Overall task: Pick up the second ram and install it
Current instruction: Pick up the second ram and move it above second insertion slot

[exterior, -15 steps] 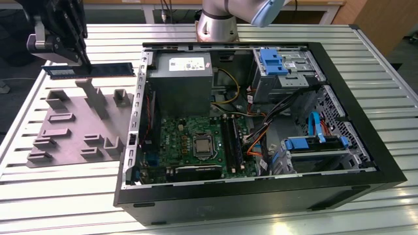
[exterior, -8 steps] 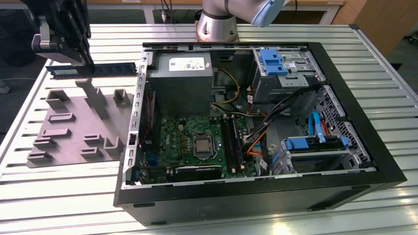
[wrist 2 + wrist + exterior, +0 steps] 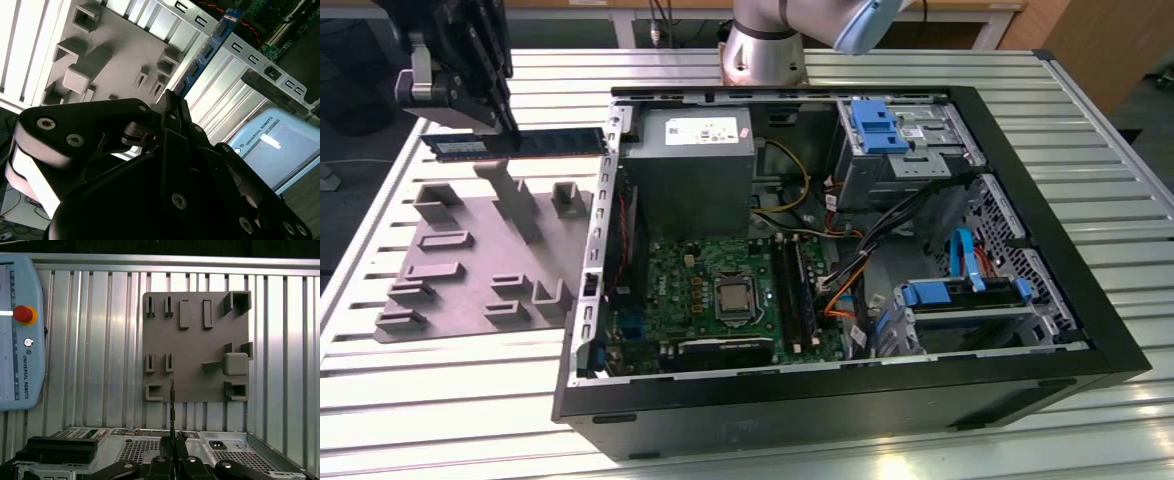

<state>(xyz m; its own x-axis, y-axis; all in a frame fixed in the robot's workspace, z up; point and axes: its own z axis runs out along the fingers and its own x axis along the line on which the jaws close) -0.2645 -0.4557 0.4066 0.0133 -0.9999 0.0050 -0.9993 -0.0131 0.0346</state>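
The end effector is clamped on the second ram, held above the gray fixture.

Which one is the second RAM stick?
Find the open black computer case; on the exterior view's left of it lies a grey moulded plate. Over that plate the black pincer grips a long, thin blue circuit-board stick with dark chips. Unlike the chunky bright-blue plastic clips inside the case, it is flat and slim.
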